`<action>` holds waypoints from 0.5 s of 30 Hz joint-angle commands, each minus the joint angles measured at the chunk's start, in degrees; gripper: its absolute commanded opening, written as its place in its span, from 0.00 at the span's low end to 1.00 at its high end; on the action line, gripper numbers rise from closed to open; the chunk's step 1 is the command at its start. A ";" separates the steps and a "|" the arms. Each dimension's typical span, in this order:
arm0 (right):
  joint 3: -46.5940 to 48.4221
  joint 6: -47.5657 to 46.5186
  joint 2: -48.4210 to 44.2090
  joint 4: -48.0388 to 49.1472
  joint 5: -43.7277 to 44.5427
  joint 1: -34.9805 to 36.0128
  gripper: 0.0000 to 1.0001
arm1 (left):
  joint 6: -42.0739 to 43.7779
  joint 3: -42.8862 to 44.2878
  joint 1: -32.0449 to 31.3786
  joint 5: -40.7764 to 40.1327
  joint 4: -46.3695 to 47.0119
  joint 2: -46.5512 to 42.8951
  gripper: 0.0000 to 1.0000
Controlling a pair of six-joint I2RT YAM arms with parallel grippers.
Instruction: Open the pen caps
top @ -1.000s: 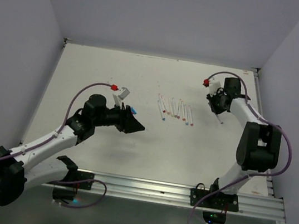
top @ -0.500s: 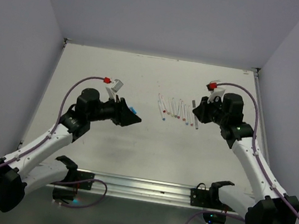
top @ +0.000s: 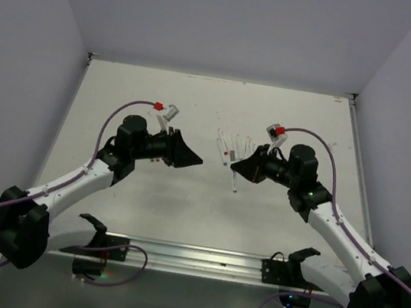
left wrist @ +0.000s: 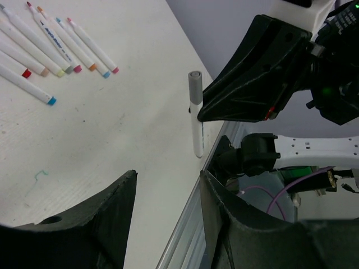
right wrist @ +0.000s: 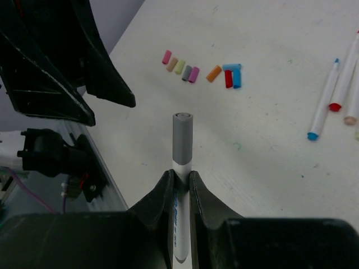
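My right gripper [right wrist: 180, 176] is shut on a white pen [right wrist: 181, 224], its grey cap [right wrist: 182, 137] sticking out past the fingertips. In the top view that gripper [top: 238, 168] hangs over the middle of the table, facing my left gripper [top: 193, 158]. The left gripper [left wrist: 168, 176] is open with nothing between its fingers, a short way from the held pen [left wrist: 196, 131] and its grey cap [left wrist: 194, 87]. Several loose pen caps [right wrist: 193, 72], among them a red and a blue one [right wrist: 231, 75], lie on the table. More pens [top: 230, 146] lie in a row behind.
A metal rail [top: 251, 265] runs along the table's near edge, also seen in the left wrist view [left wrist: 185, 235]. Uncapped pens [left wrist: 50, 45] lie side by side at the far middle. Grey walls close in the back and both sides.
The right arm has swung left from the far right to the middle, carrying the grey-capped pen. The left gripper has shifted slightly toward the far side, and the two now face each other.
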 commanded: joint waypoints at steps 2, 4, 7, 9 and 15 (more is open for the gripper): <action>-1.05 7.44 3.85 13.22 -4.49 3.69 0.00 | -3.45 2.54 -0.06 3.49 8.95 2.90 0.51; -0.69 7.17 5.95 14.27 -3.53 6.32 0.00 | -4.68 2.62 -0.41 3.85 11.32 4.48 0.51; -0.08 8.66 8.33 17.70 -3.78 8.52 0.00 | -4.60 2.80 -1.73 2.27 12.12 5.19 0.49; 0.71 9.19 10.26 19.98 -3.96 9.49 0.00 | -4.34 2.80 -2.70 1.04 12.12 5.89 0.48; 1.77 10.25 12.81 23.15 -3.78 11.78 0.00 | -4.08 3.06 -3.31 0.16 12.21 6.86 0.47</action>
